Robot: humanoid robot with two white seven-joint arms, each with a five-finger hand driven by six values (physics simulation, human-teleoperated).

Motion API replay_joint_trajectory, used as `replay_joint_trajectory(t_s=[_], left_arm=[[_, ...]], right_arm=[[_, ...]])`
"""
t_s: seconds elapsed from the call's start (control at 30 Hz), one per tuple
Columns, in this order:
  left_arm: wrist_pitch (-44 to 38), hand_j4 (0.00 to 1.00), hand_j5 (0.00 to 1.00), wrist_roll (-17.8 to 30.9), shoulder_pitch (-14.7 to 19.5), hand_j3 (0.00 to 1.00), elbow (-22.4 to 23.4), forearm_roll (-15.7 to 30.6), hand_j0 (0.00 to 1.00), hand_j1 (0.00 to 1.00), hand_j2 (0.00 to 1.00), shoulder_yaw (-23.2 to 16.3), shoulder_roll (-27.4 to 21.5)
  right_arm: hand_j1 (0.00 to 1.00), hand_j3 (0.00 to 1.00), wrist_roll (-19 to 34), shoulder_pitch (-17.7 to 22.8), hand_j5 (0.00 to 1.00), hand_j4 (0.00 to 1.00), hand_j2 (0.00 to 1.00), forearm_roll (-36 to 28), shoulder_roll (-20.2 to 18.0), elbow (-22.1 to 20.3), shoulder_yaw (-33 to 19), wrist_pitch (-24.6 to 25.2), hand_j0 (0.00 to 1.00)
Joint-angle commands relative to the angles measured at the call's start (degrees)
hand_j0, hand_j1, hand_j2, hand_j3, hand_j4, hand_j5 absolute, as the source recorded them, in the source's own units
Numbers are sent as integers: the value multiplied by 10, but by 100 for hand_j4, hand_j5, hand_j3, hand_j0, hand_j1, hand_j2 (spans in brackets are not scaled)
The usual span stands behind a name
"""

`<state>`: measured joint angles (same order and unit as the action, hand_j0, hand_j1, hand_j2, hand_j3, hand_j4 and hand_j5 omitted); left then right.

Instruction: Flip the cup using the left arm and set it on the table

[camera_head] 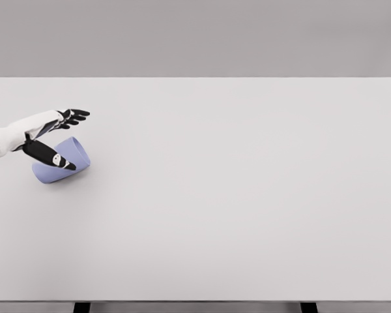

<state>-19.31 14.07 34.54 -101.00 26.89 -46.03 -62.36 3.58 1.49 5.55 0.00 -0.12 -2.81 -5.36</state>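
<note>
Left hand (55, 138) enters from the left edge, over the far-left part of the counter (234, 195). Fingers (75, 116) extended and spread toward the right; thumb (51, 156) splayed downward and lying across the cup's side. Hand is wide open, not closed on anything; whether the thumb actually touches the cup wall or merely overlaps it in this view cannot be told.

Cup (62, 160), pale blue, lies on its side on the counter directly below and just in front of the palm. Long axis runs roughly lower-left to upper-right; which end is the mouth is unclear. It sits inside the span between fingers and thumb.

Judgement: pre-grasp stage; closing around the wall comes next, then rotation upright.

Right arm: not seen.
</note>
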Motion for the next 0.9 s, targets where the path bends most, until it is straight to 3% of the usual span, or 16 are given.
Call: replay_joint_trajectory(t_s=[0.0,0.13,0.3,0.87], left_arm=[[-24,100,100,-39,0,100,0,-42,100,100,100,-10,24],[-31,100,100,-48,-6,100,0,-52,100,100,100,-12,22],[-60,100,100,-48,-20,100,0,-98,100,100,100,-12,26],[-62,100,100,-48,-40,100,6,-134,100,100,100,-12,45]], right_arm=[[100,100,0,0,100,100,100,0,0,0,0,0,100],[100,100,0,0,100,100,100,0,0,-1,0,0,100],[100,100,0,0,100,100,100,0,0,0,0,0,100],[100,100,0,1,100,100,100,0,0,0,0,0,100]])
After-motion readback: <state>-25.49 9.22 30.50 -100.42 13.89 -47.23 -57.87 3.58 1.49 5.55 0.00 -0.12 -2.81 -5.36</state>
